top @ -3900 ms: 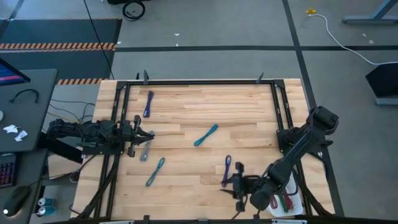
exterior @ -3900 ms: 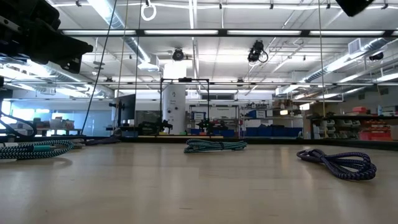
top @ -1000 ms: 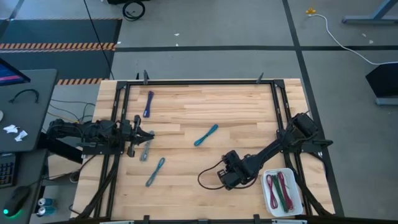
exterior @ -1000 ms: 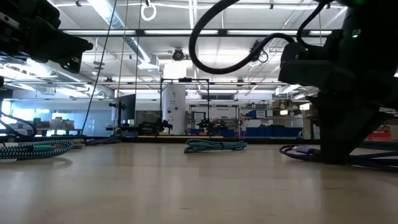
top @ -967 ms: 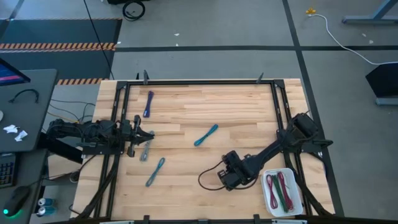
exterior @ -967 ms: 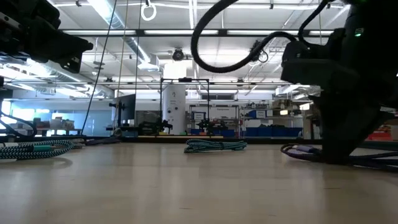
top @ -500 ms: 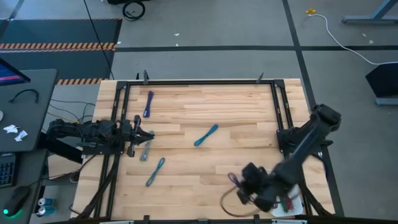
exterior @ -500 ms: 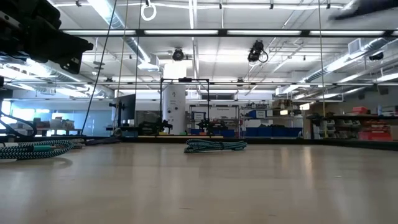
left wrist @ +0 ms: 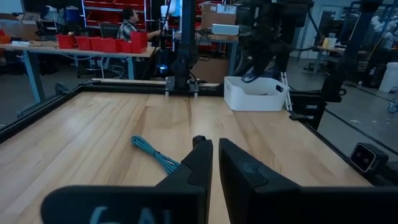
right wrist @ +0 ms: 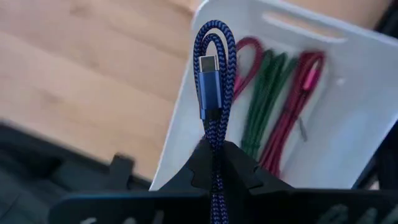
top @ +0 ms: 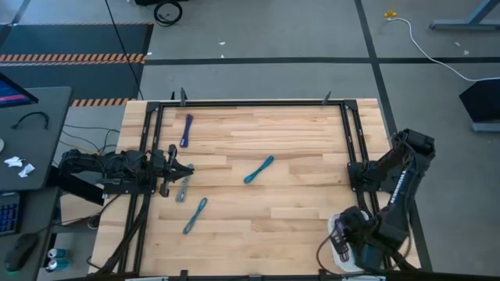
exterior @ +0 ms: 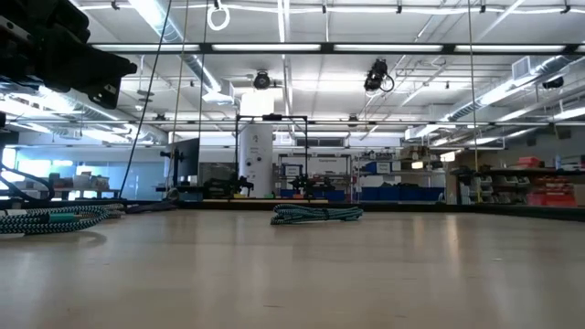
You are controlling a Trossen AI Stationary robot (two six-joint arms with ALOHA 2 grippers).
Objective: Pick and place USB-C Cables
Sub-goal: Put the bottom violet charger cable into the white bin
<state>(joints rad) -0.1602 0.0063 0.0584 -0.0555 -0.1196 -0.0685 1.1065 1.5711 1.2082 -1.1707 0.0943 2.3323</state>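
Note:
My right gripper (right wrist: 214,148) is shut on a dark blue-purple braided USB-C cable (right wrist: 215,74) above the white tray (right wrist: 348,93), at the table's near right corner (top: 344,238). In the tray lie two dark red cables (right wrist: 292,118) and a green one (right wrist: 264,99). On the table lie a purple cable (top: 187,129), a teal cable (top: 258,168), a grey one (top: 183,189) and a teal-blue one (top: 195,215). My left gripper (top: 178,170) is shut and empty at the left edge, next to the grey cable. My right gripper pinches the bundled cable between its two fingers, a little below its connector (right wrist: 214,134). The looped end (right wrist: 215,30) and the connector (right wrist: 208,65) stick out past the fingertips. The rest runs back between the fingers. The cable is lifted clear, over the tray's rim.
A black frame (top: 250,103) runs around the wooden table. The teal cable also shows in the left wrist view (left wrist: 155,155) and the low view (exterior: 316,214). A desk with a keyboard (top: 8,211) stands left of the table. A person (left wrist: 129,22) sits far beyond the table.
My right gripper, down on the blue-purple cable near the table's middle front a second ago, has risen with it and swung toward the near right corner, over the white tray. The cable has left the table and the low view.

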